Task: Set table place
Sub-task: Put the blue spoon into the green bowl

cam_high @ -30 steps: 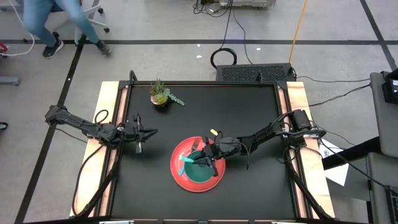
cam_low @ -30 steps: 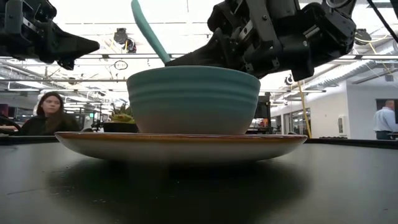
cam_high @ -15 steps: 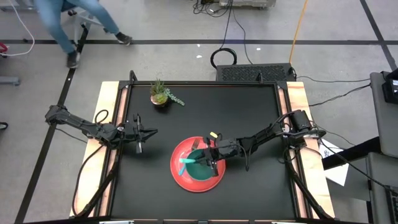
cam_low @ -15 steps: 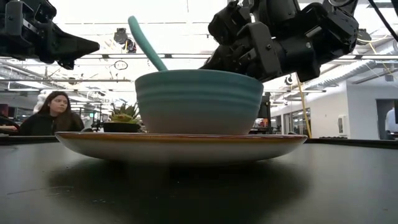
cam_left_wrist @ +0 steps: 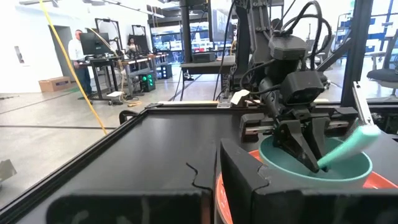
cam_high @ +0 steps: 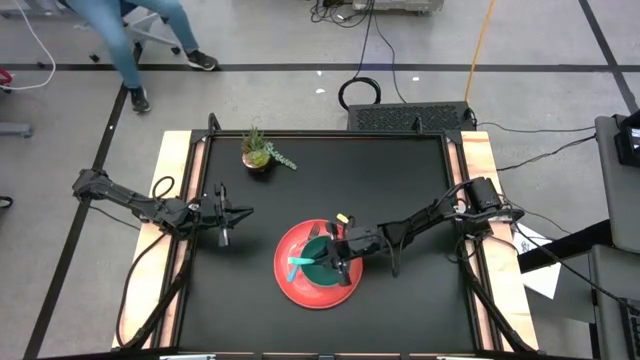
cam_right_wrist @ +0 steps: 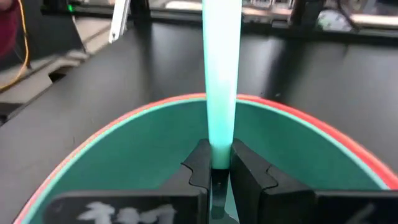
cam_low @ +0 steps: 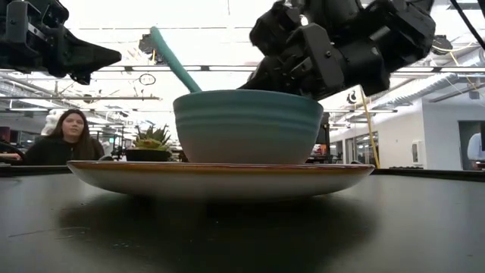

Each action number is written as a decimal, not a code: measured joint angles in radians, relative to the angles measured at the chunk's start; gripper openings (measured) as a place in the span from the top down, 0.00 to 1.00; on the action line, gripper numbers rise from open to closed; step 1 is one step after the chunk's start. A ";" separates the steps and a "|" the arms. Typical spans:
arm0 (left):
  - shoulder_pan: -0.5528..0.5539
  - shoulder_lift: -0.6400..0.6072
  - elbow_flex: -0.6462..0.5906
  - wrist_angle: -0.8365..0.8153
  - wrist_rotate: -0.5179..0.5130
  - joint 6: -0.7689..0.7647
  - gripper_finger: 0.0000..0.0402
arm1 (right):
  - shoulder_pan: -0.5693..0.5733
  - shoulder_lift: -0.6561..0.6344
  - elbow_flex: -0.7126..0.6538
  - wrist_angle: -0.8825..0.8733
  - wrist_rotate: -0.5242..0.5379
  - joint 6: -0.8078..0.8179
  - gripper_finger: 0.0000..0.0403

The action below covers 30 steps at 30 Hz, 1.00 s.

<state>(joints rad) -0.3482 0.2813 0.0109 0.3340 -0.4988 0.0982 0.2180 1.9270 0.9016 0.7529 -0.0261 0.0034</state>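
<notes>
A round red plate [cam_high: 290, 285] lies on the black table [cam_high: 400, 180], with a teal bowl [cam_low: 248, 127] standing on it. A spoon with a light-teal handle [cam_high: 300, 262] stands slanted in the bowl, its head hidden inside and its free end up toward the table's left. My right gripper [cam_high: 335, 258] reaches into the bowl from the right and is shut on the spoon. What looks like a metal fork [cam_high: 314, 234] lies at the plate's far rim. My left gripper [cam_high: 240, 212] hovers shut and empty left of the plate. My right gripper pinches the spoon's handle at its lower part [cam_right_wrist: 217, 140] between its two fingers [cam_right_wrist: 199, 167], inside the bowl. The fingers slant down from the table's right. The handle runs on from them, tilted up over the bowl's left rim [cam_low: 170, 59]; the spoon's head is hidden in the bowl.
A small potted green plant [cam_high: 258, 152] stands at the far left of the table. Pale wooden strips [cam_high: 172, 200] run along the two short sides. A person [cam_high: 120, 30] sits on a chair beyond the far edge.
My right gripper has gone a little down and toward the near edge, still shut on the spoon. The spoon's handle has tipped lower toward the table's left. The bowl has slid slightly toward the right on the plate.
</notes>
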 joint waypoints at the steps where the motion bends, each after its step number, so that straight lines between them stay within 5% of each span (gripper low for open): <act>1: 0.000 0.000 0.000 0.000 0.000 0.000 0.93 | 0.000 0.000 0.021 -0.047 0.000 0.000 0.94; 6: 0.000 0.000 0.000 0.000 0.000 0.000 0.93 | 0.001 0.000 0.118 -0.238 0.000 -0.019 0.94; 19: 0.000 0.000 0.000 0.000 0.000 -0.002 0.93 | 0.005 0.000 0.124 -0.234 0.000 0.008 0.94; 30: 0.000 0.000 0.000 -0.001 0.001 0.001 0.93 | 0.005 0.000 0.124 -0.237 0.000 0.019 0.79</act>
<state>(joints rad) -0.3482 0.2810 0.0109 0.3332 -0.4982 0.0994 0.2226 1.9274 1.0256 0.5162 -0.0257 0.0227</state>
